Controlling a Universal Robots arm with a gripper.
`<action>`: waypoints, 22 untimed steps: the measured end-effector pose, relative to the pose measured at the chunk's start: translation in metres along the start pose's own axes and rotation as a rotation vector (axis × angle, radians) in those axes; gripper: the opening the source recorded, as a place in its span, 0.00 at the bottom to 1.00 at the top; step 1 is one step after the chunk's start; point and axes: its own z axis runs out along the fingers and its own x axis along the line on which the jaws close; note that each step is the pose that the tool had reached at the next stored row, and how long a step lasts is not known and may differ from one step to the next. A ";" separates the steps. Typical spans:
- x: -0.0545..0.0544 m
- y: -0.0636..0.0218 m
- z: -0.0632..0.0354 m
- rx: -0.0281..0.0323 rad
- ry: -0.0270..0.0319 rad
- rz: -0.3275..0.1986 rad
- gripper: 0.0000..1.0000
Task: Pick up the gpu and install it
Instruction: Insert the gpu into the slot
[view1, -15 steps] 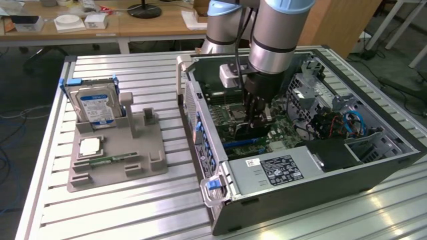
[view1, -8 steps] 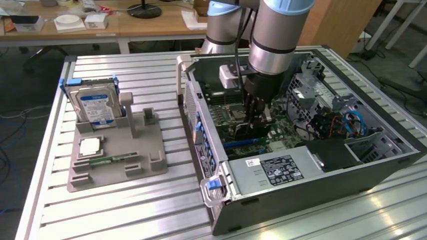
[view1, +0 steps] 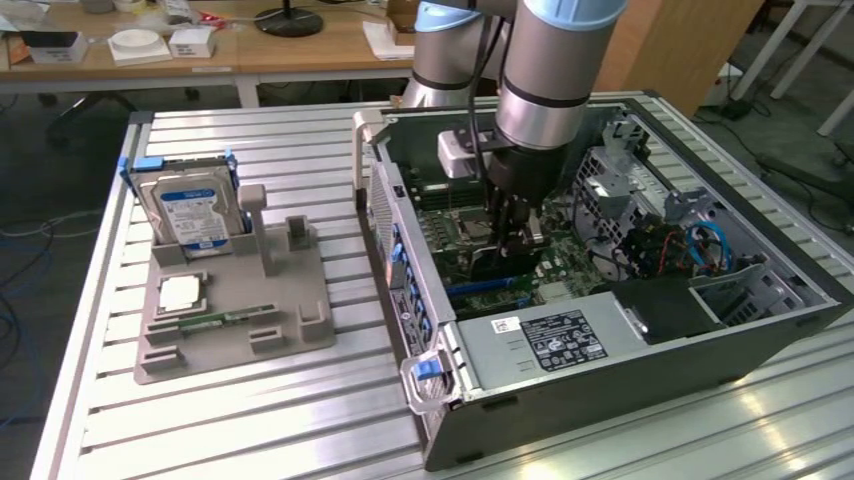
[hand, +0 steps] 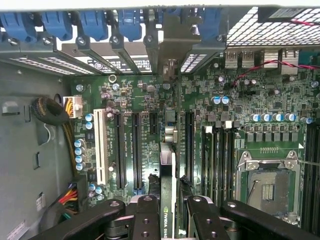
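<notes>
The slatted metal table (view1: 267, 430) carries a grey parts holder (view1: 220, 355) beside an open computer case (view1: 601, 400).

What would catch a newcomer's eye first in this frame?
The robot arm reaching down into the open computer case at the exterior view's right stands out first, its gripper clamped on the gpu, edge-on above the motherboard slots. At the exterior view's left, a blue-labelled hard drive stands upright in a grey holder.
</notes>
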 end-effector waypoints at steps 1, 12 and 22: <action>0.000 0.0002 0.0000 0.0017 -0.0002 0.000 0.26; 0.000 0.0028 0.0020 0.0018 0.0001 0.000 0.26; 0.000 0.0030 0.0047 0.0019 -0.0001 0.000 0.26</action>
